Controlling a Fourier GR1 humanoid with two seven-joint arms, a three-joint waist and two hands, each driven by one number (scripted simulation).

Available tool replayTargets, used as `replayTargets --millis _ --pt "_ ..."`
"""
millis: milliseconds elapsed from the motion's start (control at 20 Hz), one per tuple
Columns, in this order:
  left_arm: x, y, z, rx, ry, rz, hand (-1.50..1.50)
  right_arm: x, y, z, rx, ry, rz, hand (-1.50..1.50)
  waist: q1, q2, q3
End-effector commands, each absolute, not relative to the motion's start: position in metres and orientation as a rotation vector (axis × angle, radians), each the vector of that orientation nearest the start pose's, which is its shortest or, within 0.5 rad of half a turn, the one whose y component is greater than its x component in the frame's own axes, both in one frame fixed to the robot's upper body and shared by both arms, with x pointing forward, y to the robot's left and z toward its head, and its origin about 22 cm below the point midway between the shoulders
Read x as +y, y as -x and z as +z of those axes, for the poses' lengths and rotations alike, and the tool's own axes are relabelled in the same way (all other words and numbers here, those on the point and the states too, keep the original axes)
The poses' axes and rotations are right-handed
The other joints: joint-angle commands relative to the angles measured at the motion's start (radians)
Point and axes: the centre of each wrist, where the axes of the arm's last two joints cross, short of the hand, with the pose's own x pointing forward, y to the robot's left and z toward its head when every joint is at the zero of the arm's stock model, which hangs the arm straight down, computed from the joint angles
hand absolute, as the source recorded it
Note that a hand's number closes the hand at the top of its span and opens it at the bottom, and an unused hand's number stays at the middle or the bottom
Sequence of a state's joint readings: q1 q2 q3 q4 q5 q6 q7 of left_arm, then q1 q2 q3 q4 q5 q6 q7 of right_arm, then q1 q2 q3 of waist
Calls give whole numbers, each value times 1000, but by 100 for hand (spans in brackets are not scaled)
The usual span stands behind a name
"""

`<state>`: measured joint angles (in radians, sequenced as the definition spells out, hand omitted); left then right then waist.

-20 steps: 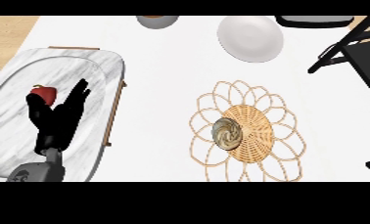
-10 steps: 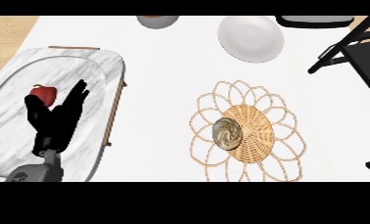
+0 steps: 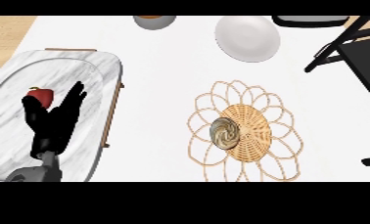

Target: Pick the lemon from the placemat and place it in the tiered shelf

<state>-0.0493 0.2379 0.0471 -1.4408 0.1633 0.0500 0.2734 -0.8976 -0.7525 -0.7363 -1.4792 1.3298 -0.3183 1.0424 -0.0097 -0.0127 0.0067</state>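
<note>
- Lemon: we read the round grey-tan thing on the woven placemat as it; it sits just off the mat's solid centre, toward 9 o'clock; nothing is touching it
- Tiered shelf: black frame at 1 o'clock from the mat, cut by the view's edge; we see no lemon in the part that shows
- Our judgement: the lemon wants picking off the mat; come down from above and close round its widest part, since a round thing will roll on the open weave; lift clear of the petal loops before swinging toward 1 o'clock
- Keep the carry path wide of the white plate at 12 o'clock of the mat
- Left hand: at 9 o'clock, well apart from the mat, over the marble tray; fingers straight and spread, pointing up; holds nothing
- Its thumb ends just beside a red thing on the tray; we cannot tell if they touch
- Right hand: maybe the dark sliver at 3 o'clock on the view's edge; we cannot tell its state
</note>
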Motion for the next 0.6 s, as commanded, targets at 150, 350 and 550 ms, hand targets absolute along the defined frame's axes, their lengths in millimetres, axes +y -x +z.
replayTargets --millis 150,350,550 --pt "282 -247 -27 -1105 -103 61 0 -416 -190 381 -1041 1781 -1398 -150 -28 4 -7" --pt "298 -227 -33 -1094 -120 83 0 -400 -143 391 -1063 1770 -1362 -150 -31 -3 -7" --pt "312 -239 -25 -1092 -126 87 0 -384 -115 377 -1076 1775 -1323 -150 -28 2 -8"
